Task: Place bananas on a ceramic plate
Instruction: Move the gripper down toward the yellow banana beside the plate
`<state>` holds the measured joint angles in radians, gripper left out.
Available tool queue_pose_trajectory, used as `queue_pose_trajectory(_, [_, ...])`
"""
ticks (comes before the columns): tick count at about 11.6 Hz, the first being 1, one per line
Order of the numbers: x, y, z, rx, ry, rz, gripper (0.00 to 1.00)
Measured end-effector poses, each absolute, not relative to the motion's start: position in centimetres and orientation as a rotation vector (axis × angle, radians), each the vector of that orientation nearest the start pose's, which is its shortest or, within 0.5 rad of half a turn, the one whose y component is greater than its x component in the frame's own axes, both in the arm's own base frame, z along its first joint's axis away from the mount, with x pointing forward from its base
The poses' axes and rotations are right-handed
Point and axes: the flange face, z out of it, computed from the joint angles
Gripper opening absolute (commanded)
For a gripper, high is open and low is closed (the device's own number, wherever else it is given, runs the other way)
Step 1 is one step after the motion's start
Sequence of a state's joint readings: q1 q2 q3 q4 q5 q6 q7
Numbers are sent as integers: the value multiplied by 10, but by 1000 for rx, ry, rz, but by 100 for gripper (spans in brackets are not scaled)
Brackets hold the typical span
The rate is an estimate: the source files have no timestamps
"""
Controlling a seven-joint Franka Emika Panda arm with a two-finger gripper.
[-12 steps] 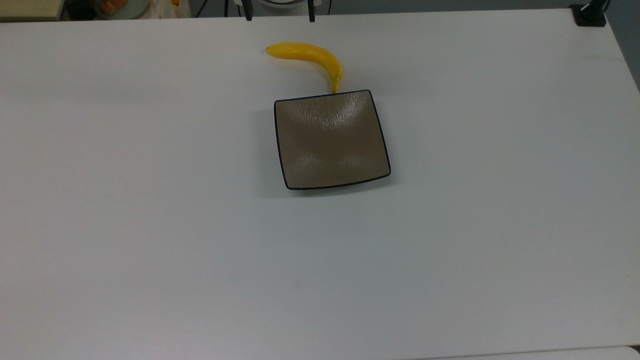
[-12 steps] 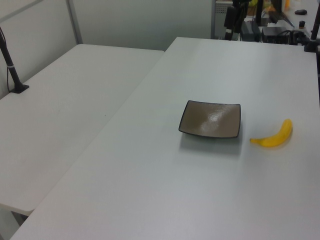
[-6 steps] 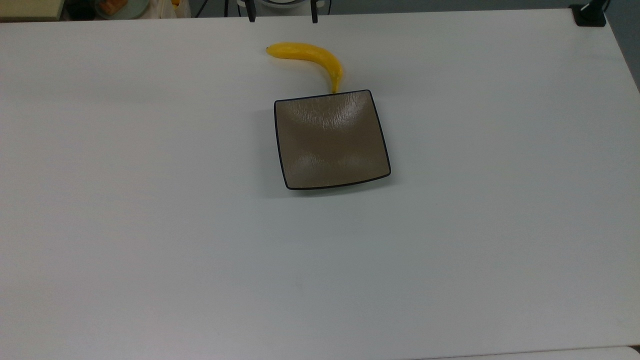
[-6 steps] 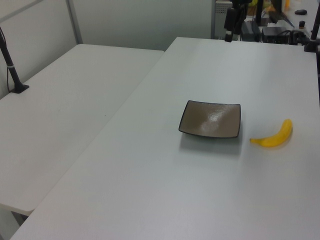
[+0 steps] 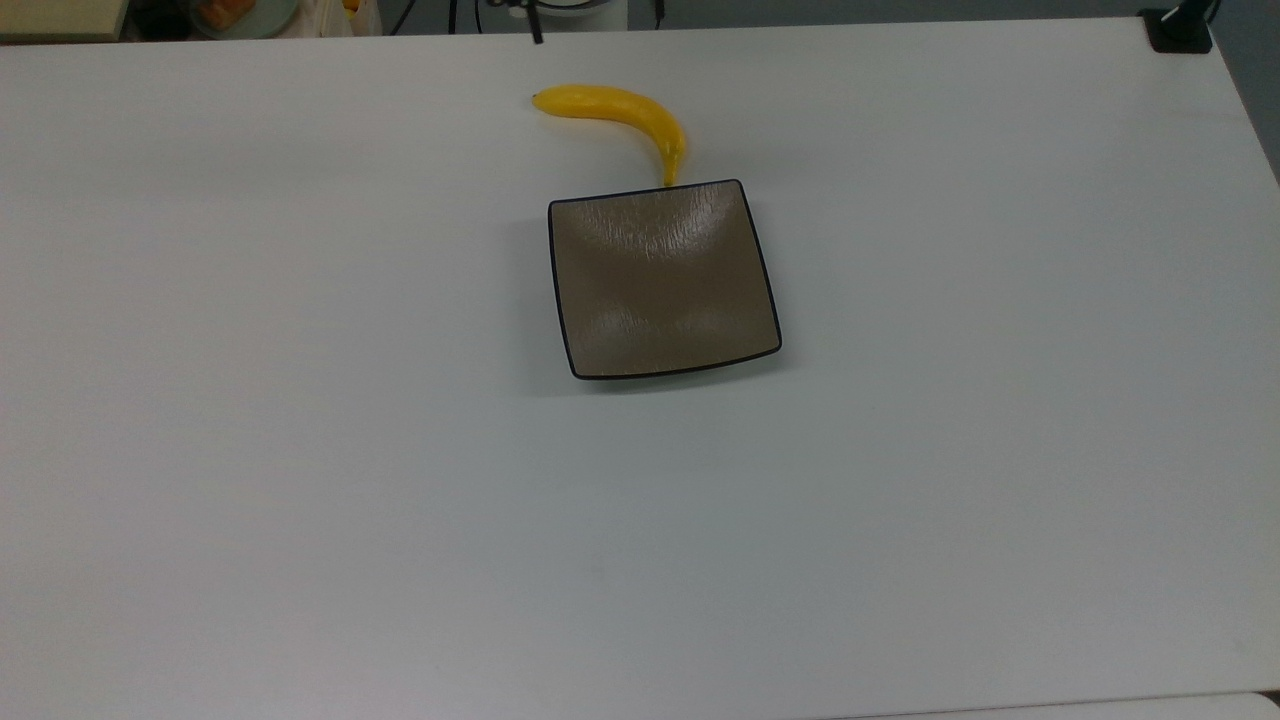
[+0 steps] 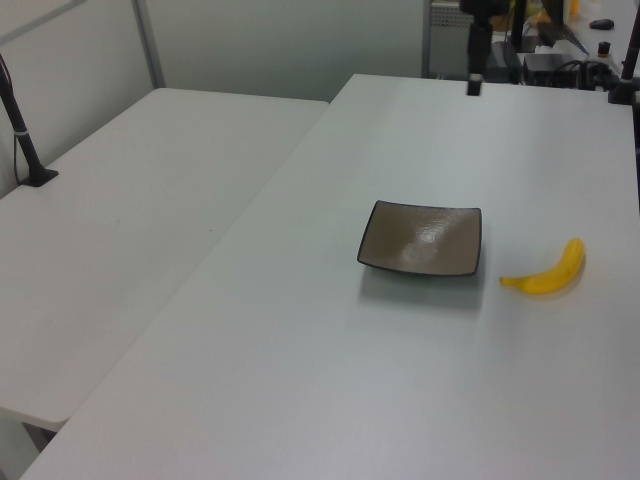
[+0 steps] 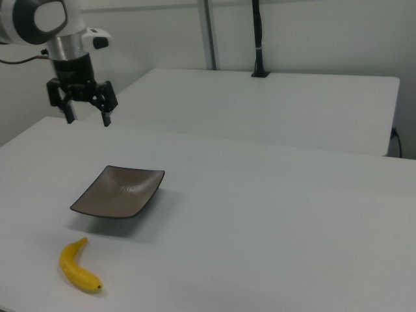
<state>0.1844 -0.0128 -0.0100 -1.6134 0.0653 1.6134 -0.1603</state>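
Observation:
A yellow banana (image 5: 620, 108) lies on the white table, its thin stem close to the far edge of the square brown ceramic plate (image 5: 660, 285). The left view has the banana (image 6: 550, 274) to the right of the plate (image 6: 420, 240). From the right view, the banana (image 7: 77, 266) sits near the front edge, ahead of the plate (image 7: 117, 190). The plate holds nothing. My gripper (image 7: 87, 119) hangs open and empty above the table behind the plate, well away from the banana. One finger (image 6: 474, 84) points down in the left view.
A second white table (image 6: 130, 220) adjoins this one, with a black pole on a base (image 6: 25, 140). A black mount (image 5: 1180, 30) sits at the top view's far right corner. Cables and equipment (image 6: 545, 55) crowd the table's far end.
My gripper has shifted toward the top view's right, and rightward and lower in the left view. Banana and plate have not moved.

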Motion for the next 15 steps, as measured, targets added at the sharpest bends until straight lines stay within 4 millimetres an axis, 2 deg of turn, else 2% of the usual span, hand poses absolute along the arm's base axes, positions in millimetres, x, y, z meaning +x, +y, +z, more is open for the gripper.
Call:
queue_pose_trajectory(2, [528, 111, 617, -2957, -834, 73, 100])
queue_pose_trajectory(4, [500, 111, 618, -2824, -1190, 118, 100])
queue_pose_trajectory(6, [470, 120, 609, -2757, -1349, 164, 100])
queue_pose_trajectory(7, [458, 125, 603, -2740, -1392, 188, 100])
queue_pose_trajectory(9, [430, 130, 576, -2678, -1490, 275, 100])
queue_pose_trajectory(15, [421, 128, 487, -2626, -1570, 298, 100])
